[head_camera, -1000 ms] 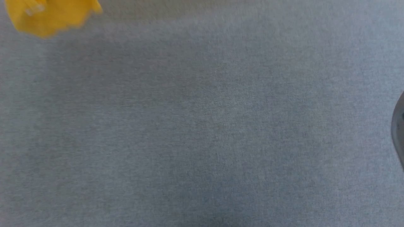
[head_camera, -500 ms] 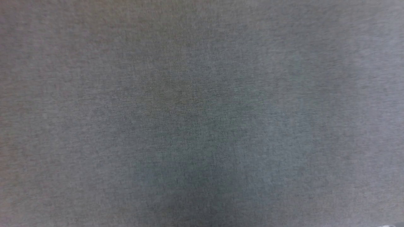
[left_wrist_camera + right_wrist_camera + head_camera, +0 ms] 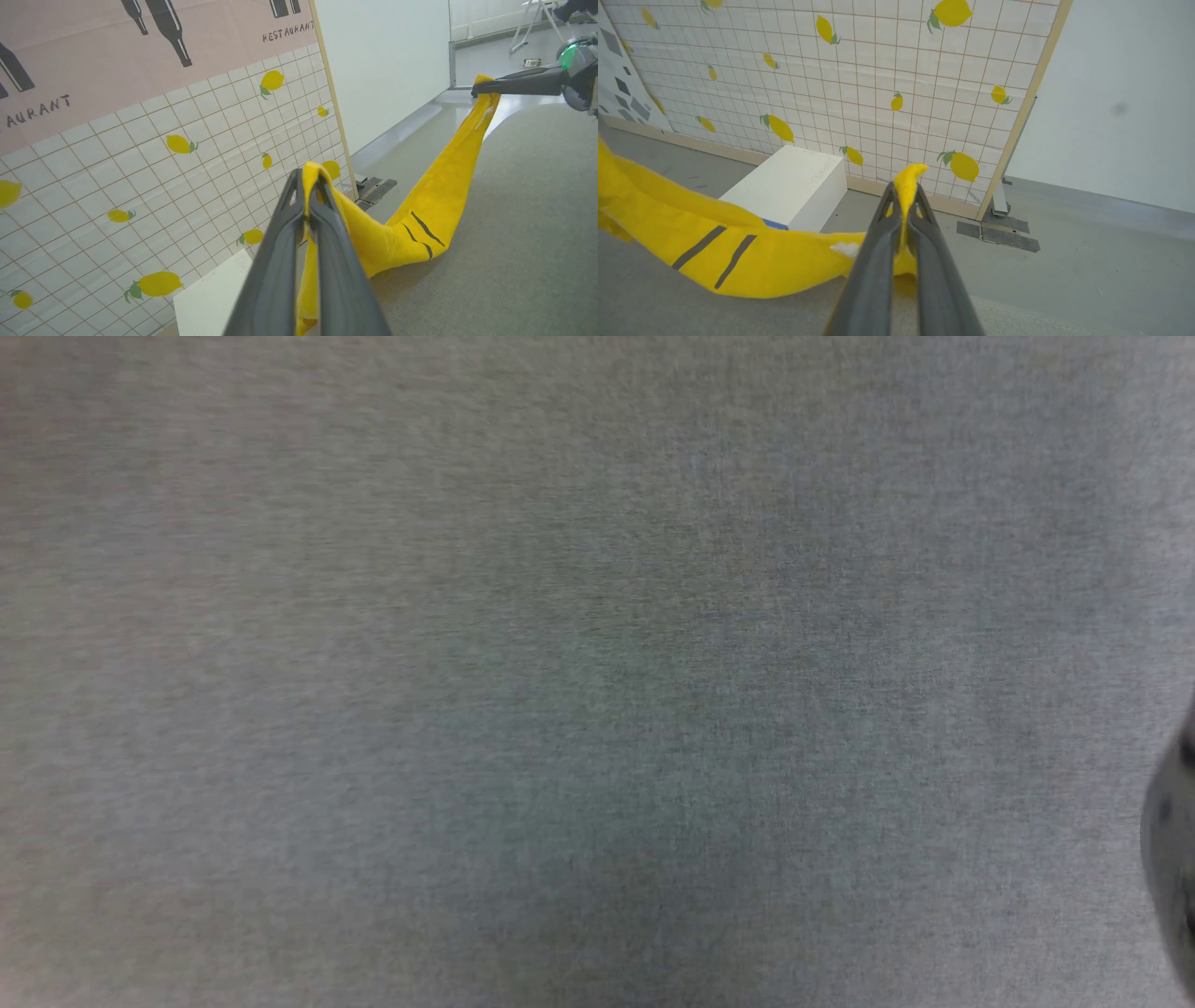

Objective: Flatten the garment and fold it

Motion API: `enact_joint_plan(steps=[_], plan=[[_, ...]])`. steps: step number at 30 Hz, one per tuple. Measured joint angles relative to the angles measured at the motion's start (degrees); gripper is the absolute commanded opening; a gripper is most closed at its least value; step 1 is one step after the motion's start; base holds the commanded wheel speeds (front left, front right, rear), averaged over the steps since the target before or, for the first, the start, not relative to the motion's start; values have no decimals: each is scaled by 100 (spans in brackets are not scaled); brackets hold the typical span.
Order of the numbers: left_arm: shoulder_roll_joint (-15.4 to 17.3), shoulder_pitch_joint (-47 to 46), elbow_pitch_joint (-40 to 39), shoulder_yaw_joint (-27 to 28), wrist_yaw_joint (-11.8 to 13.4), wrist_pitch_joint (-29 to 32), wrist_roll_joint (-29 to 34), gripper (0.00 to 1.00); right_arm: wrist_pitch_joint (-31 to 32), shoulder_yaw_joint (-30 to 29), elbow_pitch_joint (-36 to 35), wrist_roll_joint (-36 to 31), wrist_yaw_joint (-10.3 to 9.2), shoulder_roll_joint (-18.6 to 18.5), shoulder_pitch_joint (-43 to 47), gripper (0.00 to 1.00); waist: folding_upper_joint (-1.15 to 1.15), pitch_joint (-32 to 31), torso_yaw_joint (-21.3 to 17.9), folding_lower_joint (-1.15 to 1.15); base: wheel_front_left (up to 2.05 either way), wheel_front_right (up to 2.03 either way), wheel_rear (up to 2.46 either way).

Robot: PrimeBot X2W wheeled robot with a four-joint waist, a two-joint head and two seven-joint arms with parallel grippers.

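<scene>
The left gripper and right gripper each have jaws pinched on an edge of the yellow cotton T-shirt, which sags between them above the grey tabletop. Assessment: flattening incomplete; folding not started.

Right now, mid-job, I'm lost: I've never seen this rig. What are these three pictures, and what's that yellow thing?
It is a wheeled robot with two arms, each ending in a two-fingered pincer. One picture comes from a camera on its head, looking down at the grey surface. The other two come from wrist cameras, each looking along its own arm's pincer. The yellow thing is the garment, marked with short black lines. The left pincer is shut on one part of it, the right pincer on another, so it hangs between them, sagging toward the grey surface. Behind stand a lemon-patterned panel and a white box.
</scene>
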Motion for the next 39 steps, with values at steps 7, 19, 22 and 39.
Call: enact_joint_plan(steps=[7,19,22,39], plan=[[165,1976,-970,625,270,-7,-24,0,829,-724,-2374,368,0,-114,2451,0,0,-584,195,-1,0,0,0],[-194,5352,-1694,671,1221,-8,582,0,1141,-1294,-3706,717,1,404,5413,0,0,-1538,386,-2,0,0,0],[-314,5884,-1625,665,1374,-8,495,0,1073,-1350,-3693,795,1,450,5928,0,0,-1729,404,-2,0,0,0],[-608,7835,-1003,64,1631,791,-1196,0,2105,-1028,-3126,1114,1,52,8577,0,0,-2697,441,-2,0,0,0]])
